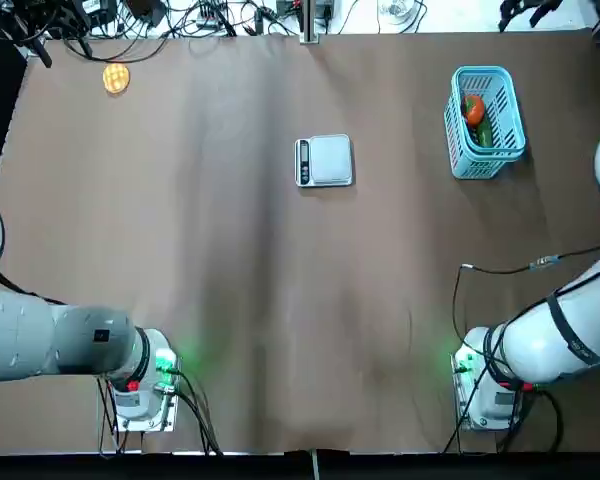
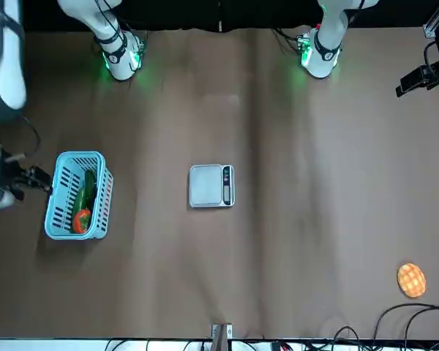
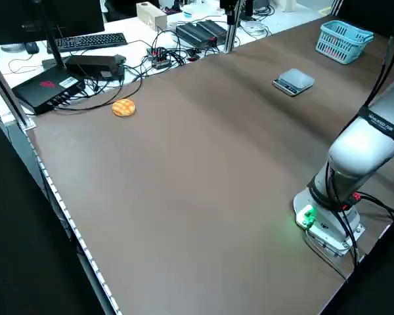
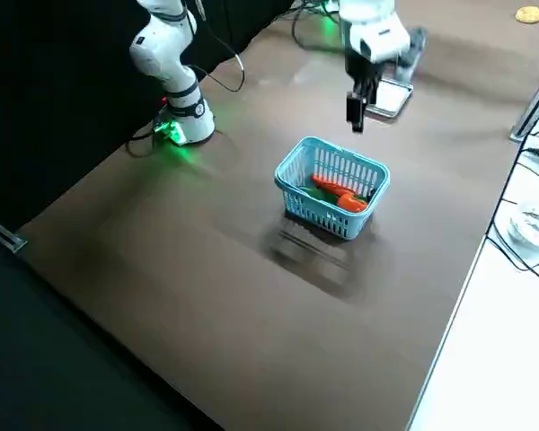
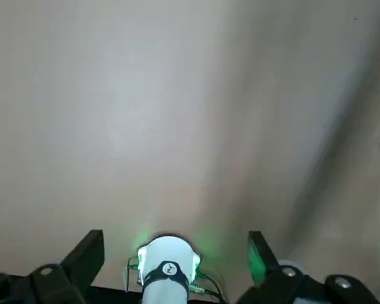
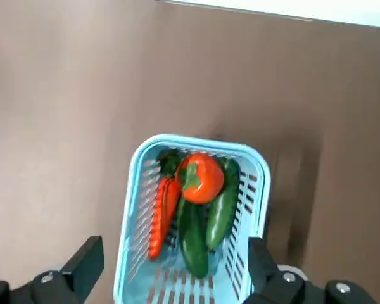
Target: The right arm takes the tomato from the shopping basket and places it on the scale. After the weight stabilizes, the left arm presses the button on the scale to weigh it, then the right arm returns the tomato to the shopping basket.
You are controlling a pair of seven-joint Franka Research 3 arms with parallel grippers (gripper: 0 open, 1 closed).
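Taking the small silver digital kitchen scale [image 1: 325, 161] at the table's middle as the landmark and reading the top view from left to right: well off to the scale's left, near the far edge, lies a round orange waffle-patterned disc [image 1: 116, 77], which plays no part in the task. The left gripper [image 5: 171, 253] hangs high over its own arm's base, well to the near left of the scale; its fingers stand wide apart with nothing between them. The scale's platform is bare, its dark button strip along its left edge. To the scale's right, a little farther back, stands the light blue plastic shopping basket [image 1: 503, 98], and the round red tomato with a green stalk [image 6: 200, 178] rests inside it, on top of a long orange carrot-like vegetable [image 6: 161, 215] and dark green cucumbers [image 6: 193, 235]. The right gripper [image 6: 172, 253] hovers above the basket, on the side away from the scale, looking down into it, its fingers spread and empty. With the tomato in the basket and the scale bare, the scene fits either the moment before the tomato is lifted out or the moment after it has been put back; the pictures do not settle which, so no further move can be judged necessary.
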